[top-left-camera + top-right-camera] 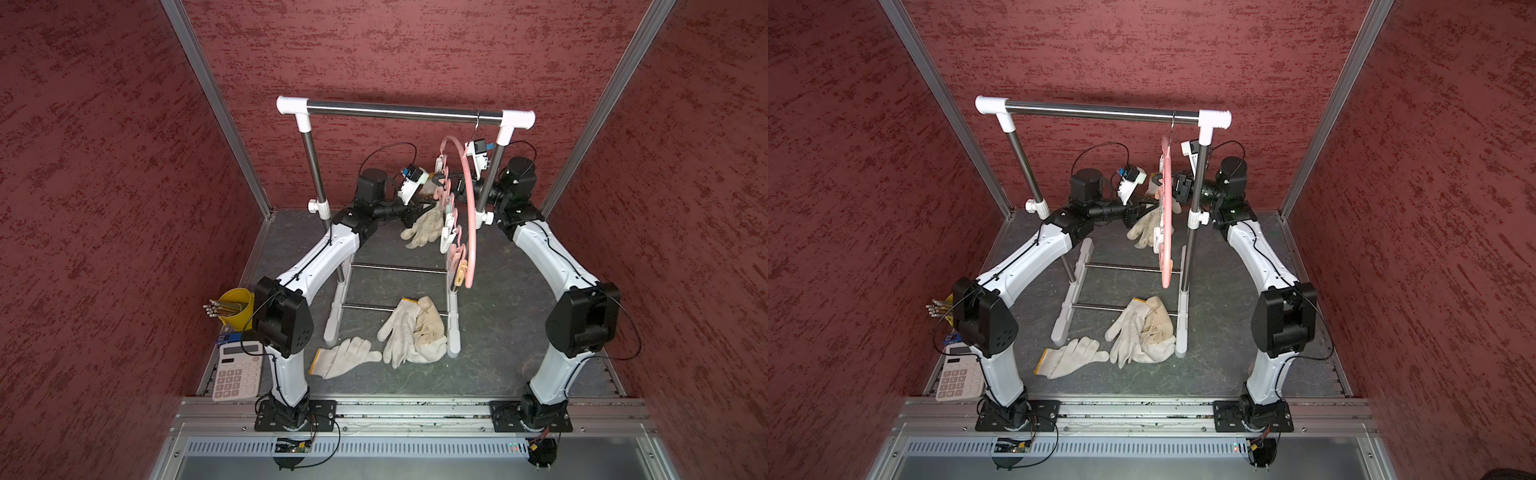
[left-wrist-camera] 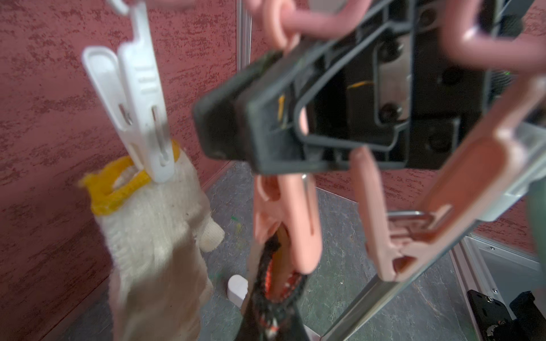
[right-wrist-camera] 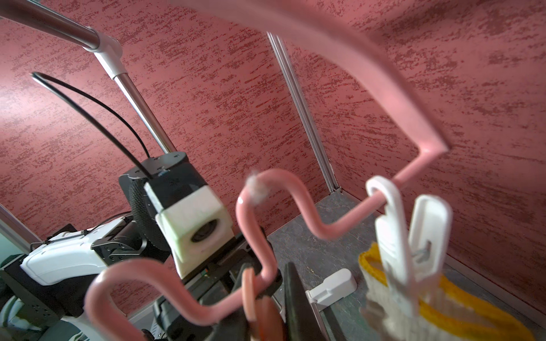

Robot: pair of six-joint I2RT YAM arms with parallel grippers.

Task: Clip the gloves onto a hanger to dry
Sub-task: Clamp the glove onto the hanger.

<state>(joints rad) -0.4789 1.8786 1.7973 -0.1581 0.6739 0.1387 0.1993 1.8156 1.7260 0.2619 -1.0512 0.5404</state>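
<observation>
The pink hanger (image 1: 467, 208) (image 1: 1166, 216) hangs from the right end of the steel rack bar (image 1: 395, 110). In the left wrist view a white clip (image 2: 141, 97) grips the yellow cuff of an off-white glove (image 2: 153, 224). My right gripper (image 3: 266, 310) (image 2: 236, 130) is shut on the handles of a pink clip (image 2: 289, 221). My left gripper (image 2: 273, 313) is shut on a glove's dark-and-orange-trimmed cuff (image 2: 266, 265), held against that clip's mouth. Hanging glove fabric (image 1: 424, 226) shows below both grippers. Three more gloves lie on the floor: one alone (image 1: 345, 357) and two piled (image 1: 411, 332).
The rack's white feet (image 1: 453, 324) and low cross rods (image 1: 399, 269) span the floor between my arms. A yellow cup of pens (image 1: 237, 305) and a calculator (image 1: 237, 372) sit at the front left. Red walls close in three sides.
</observation>
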